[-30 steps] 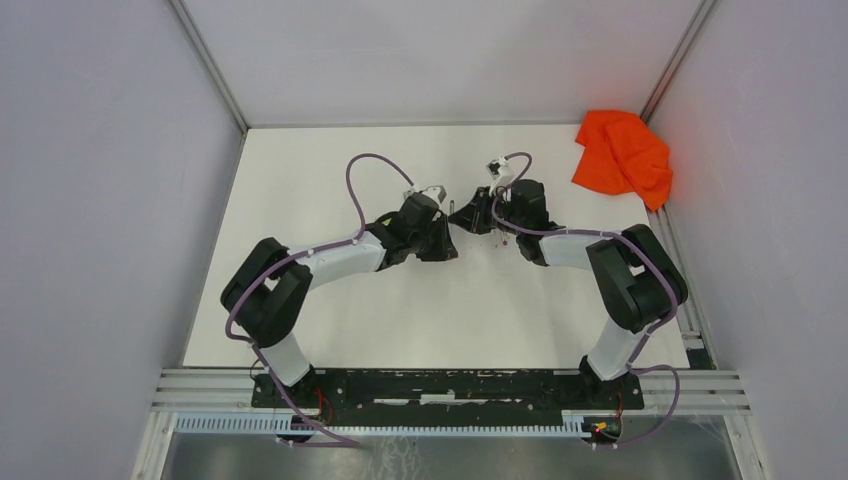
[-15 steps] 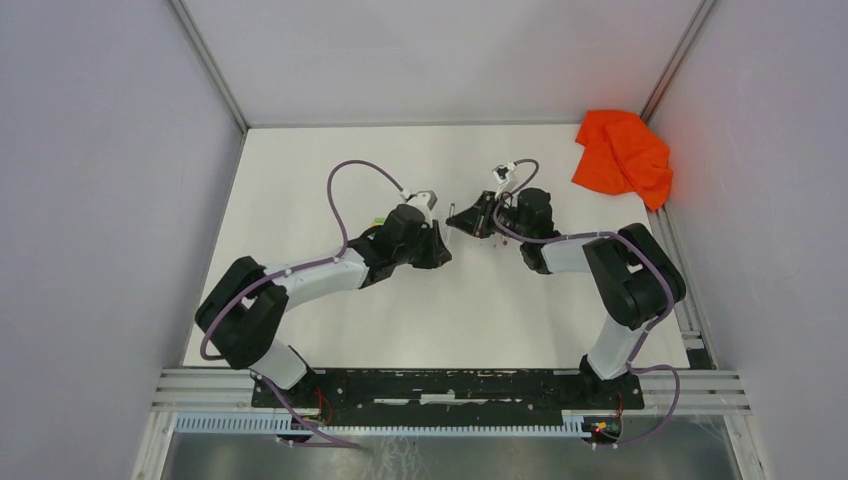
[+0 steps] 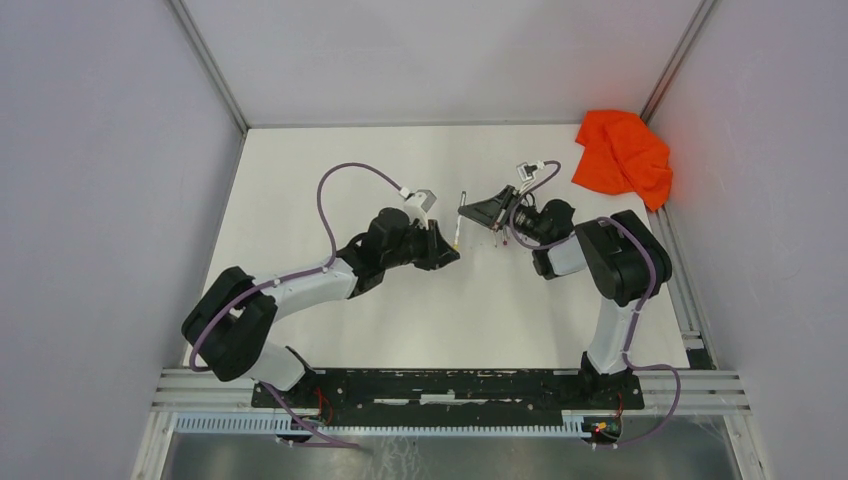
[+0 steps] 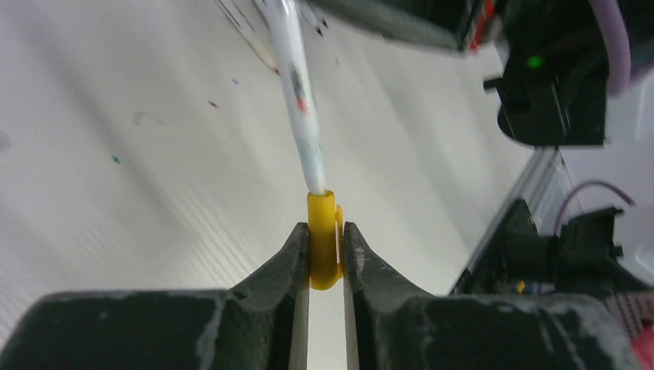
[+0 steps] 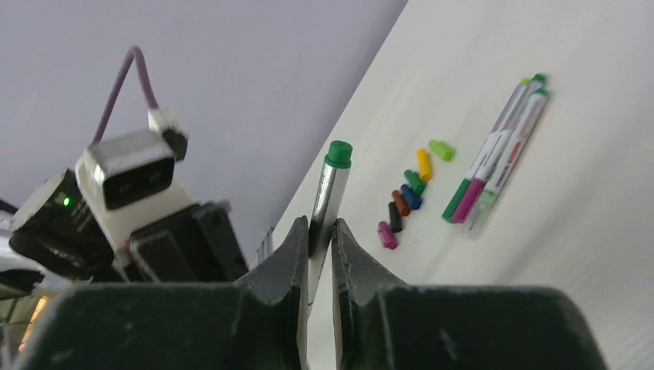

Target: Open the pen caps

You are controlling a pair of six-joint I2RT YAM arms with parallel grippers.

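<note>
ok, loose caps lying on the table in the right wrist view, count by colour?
light green cap: 1
orange cap: 1
dark green cap: 1
blue cap: 1
brown cap: 1
black cap: 1
magenta cap: 1
Total: 7
Not counted: yellow cap in left gripper.

The left arm (image 3: pixel 310 283) and right arm (image 3: pixel 620 265) match: bulky black joints, white tube links, a purple cable (image 3: pixel 340 180) looping along each. A small white camera box (image 3: pixel 423 199) sits at the wrist. A green light (image 5: pixel 66 202) glows on the left wrist. The left gripper (image 4: pixel 325 235) and right gripper (image 5: pixel 320 231) have black wedge fingers, scuffed pale along the edges.
</note>
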